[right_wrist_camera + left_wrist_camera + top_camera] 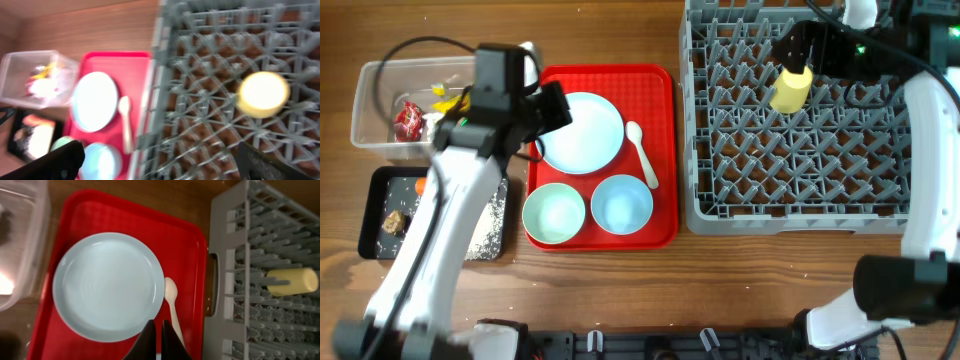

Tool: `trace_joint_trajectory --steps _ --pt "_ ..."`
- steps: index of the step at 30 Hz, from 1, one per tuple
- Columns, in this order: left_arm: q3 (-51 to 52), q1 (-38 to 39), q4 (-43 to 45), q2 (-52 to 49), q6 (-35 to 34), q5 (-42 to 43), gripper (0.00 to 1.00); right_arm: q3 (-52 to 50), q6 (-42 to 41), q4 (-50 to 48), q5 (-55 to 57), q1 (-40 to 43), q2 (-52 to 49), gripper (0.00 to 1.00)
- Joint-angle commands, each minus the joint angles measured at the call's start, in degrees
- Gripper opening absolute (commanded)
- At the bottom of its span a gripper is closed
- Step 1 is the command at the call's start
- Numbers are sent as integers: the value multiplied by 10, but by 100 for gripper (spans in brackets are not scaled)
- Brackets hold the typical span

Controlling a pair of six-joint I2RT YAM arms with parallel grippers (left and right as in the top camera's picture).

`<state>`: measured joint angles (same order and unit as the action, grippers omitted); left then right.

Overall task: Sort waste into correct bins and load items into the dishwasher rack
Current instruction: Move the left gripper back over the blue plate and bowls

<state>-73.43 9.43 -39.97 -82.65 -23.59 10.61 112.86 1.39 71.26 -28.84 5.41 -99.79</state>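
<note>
Hovering over the grey rack [720, 205], the right tool [160, 152] is above the yellow cup [263, 94].
Its fingers [65, 160] are spread wide and empty; the cup lies on its side among the pegs toward the rack's far side. The left tool [160, 341], closed on nothing, hangs at the light blue plate's [107, 287] edge over the red tray [190, 235], white spoon [172, 300] just right.

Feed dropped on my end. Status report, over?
Left gripper shut, empty, at rim of the light blue plate. Right gripper open over the dishwasher rack, yellow cup lying inside. Nothing seen in the way.
</note>
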Motion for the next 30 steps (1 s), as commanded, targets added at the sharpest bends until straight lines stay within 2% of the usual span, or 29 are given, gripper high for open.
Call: trace_joint_trajectory --steps 1,2,4,6,7,8,10,11,13,14,16,21,28,29,30 --pt "-5 0 -42 77 9 -32 32 7 -22 13 -46 -3 6 100" --pt "-5 0 -43 88 9 -32 44 7 -34 12 -41 -3 5 100" --pt "-5 0 -43 99 9 -32 56 7 -45 12 -35 -3 4 100" --pt "-5 0 -54 102 9 -32 95 7 -46 12 -27 -3 4 100" --pt "-5 0 -63 100 9 -32 99 7 -46 12 -25 -3 4 100" --pt "-5 1 -75 96 9 -32 97 7 -46 12 -25 -3 4 100" --pt "2 3 -84 82 7 -32 70 7 -46 12 -25 -3 4 100" --pt "6 5 -85 73 2 -31 61 7 -46 12 -25 -3 4 100" --pt "11 22 -89 45 -9 -26 45 7 -46 12 -25 -3 4 100" --pt "11 33 -95 31 -8 -26 42 7 -46 12 -25 -3 4 100" --pt "11 63 -101 -2 -8 -26 39 7 -46 12 -25 -3 4 100" --pt "11 128 -83 -79 -2 -71 41 7 -46 12 -25 -3 4 100" --pt "11 132 -68 -116 39 -99 42 7 -46 12 -25 -3 4 100" --pt "11 132 -78 -117 39 -115 43 7 -46 12 -25 -3 4 100" --pt "11 130 -89 -116 37 -141 50 7 -46 12 -25 -3 4 100"
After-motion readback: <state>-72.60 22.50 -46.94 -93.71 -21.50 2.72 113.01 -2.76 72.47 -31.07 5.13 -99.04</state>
